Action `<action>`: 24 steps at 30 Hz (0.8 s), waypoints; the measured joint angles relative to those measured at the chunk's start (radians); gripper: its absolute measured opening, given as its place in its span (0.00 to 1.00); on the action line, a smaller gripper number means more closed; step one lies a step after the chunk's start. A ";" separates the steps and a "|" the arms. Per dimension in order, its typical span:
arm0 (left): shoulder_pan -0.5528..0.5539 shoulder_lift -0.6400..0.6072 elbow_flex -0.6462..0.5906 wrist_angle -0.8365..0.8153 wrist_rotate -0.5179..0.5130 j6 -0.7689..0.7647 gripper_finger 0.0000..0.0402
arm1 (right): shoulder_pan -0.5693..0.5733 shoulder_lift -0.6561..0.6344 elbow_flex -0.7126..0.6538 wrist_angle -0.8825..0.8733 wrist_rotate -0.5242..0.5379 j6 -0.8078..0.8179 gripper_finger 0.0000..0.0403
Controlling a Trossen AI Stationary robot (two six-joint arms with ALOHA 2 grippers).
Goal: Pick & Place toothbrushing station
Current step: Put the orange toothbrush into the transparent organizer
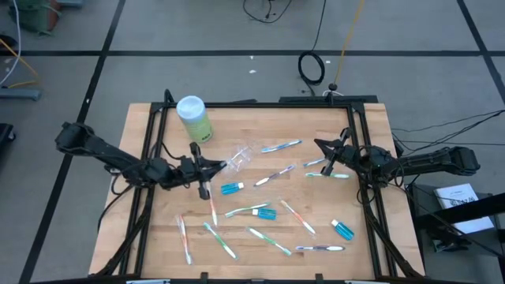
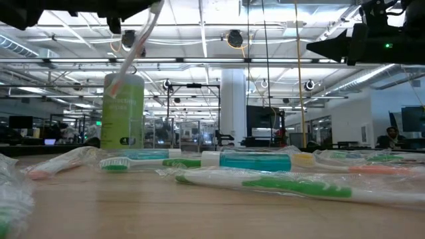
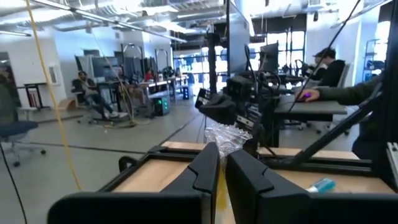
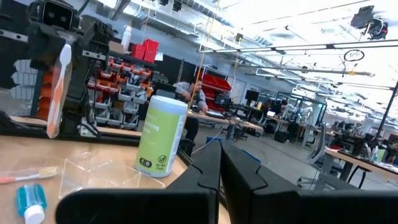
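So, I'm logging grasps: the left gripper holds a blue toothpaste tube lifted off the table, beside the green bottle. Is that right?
Not quite. The left gripper holds a toothbrush with a white and pink-orange handle, not a toothpaste tube. The right wrist view shows it hanging upright from the jaws, clear of the table. The rest stands: it is beside the green bottle, as the high view shows.

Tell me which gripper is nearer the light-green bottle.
Left. The left gripper, holding a pink toothbrush, sits just in front of the light-green bottle. The right gripper waits far across the table, near its right edge.
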 joint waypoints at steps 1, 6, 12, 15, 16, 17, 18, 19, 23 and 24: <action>0.004 0.006 0.000 0.000 0.000 0.000 0.06 | 0.000 0.000 0.000 0.000 0.000 0.000 0.01; 0.034 0.024 0.000 -0.002 0.000 -0.034 0.06 | 0.000 0.000 0.000 -0.001 0.000 -0.006 0.01; 0.089 0.047 0.000 0.035 0.001 -0.072 0.06 | 0.000 0.000 0.000 0.000 0.000 -0.007 0.01; 0.122 0.084 0.000 0.096 0.002 -0.069 0.06 | 0.000 0.000 0.000 0.011 0.000 -0.009 0.01; 0.136 0.106 0.001 0.127 0.002 -0.059 0.06 | 0.000 0.000 0.000 0.016 0.000 -0.009 0.01; 0.150 0.127 0.002 0.147 0.002 -0.047 0.06 | 0.000 0.001 0.000 0.024 0.000 -0.008 0.01; 0.163 0.148 0.002 0.153 0.002 -0.036 0.06 | 0.000 0.000 0.000 0.029 -0.001 -0.008 0.01; 0.175 0.173 0.001 0.168 0.005 -0.029 0.06 | 0.000 0.000 0.000 0.029 -0.001 -0.008 0.01; 0.220 0.259 0.001 0.297 0.017 -0.009 0.06 | 0.000 0.000 0.000 0.038 -0.001 -0.008 0.01; 0.227 0.279 0.001 0.327 0.018 -0.007 0.06 | 0.000 0.000 0.000 0.038 -0.001 -0.008 0.01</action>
